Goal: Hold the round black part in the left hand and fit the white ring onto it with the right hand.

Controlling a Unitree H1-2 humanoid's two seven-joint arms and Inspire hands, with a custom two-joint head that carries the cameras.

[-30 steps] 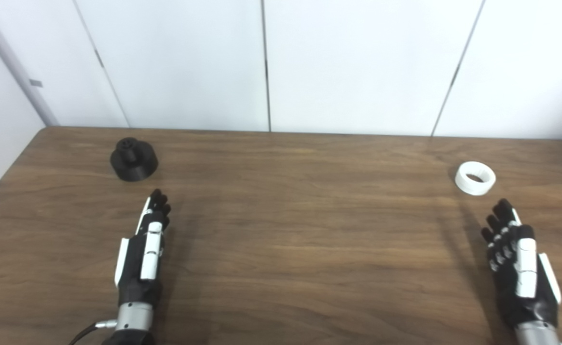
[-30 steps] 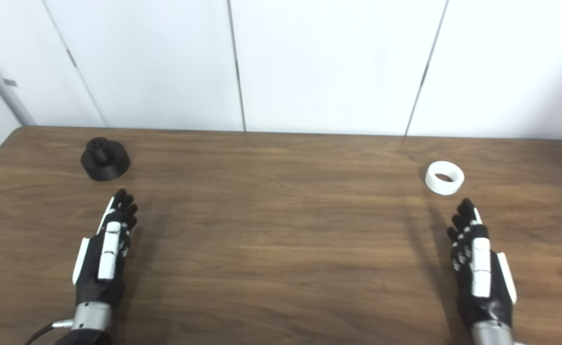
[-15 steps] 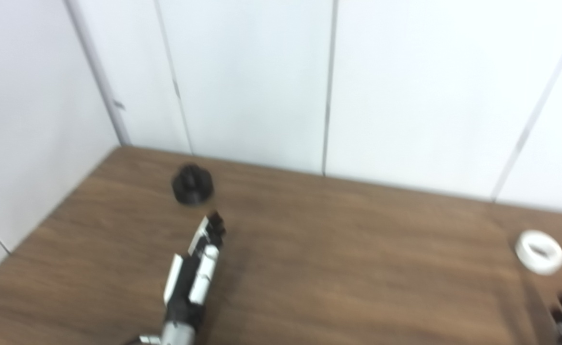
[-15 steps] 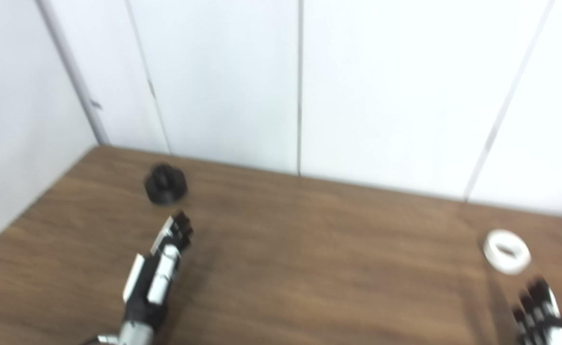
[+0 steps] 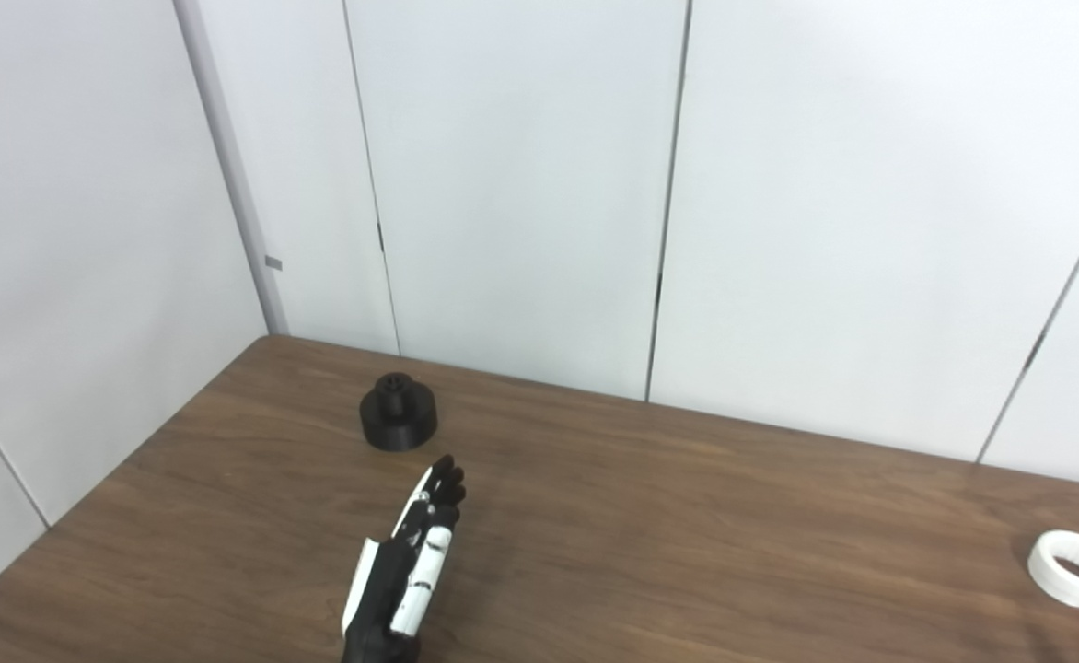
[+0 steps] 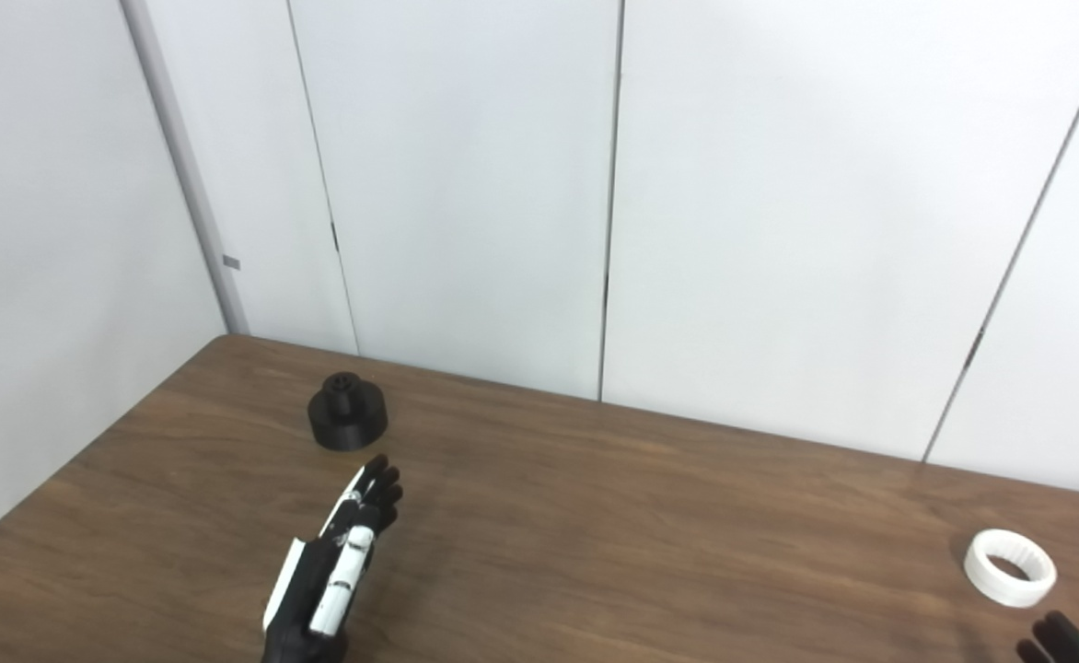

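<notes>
The round black part (image 5: 398, 422) stands on the brown table near its far left corner, a small stub on top. My left hand (image 5: 412, 571) lies just in front of it, fingers stretched toward it and close together, holding nothing, a short gap between fingertips and part. The white ring (image 6: 1010, 566) lies flat near the right edge of the table. Only the dark fingertips of my right hand (image 6: 1052, 638) show at the bottom right corner, just below the ring; the rest of that hand is out of frame.
The wooden table (image 5: 705, 534) ends at white wall panels (image 5: 521, 184) behind and on the left. Nothing else lies on it between the black part and the ring.
The camera has tilted up and swung left, so the whole picture shifted down and right. The hands and both parts show no clear move of their own.
</notes>
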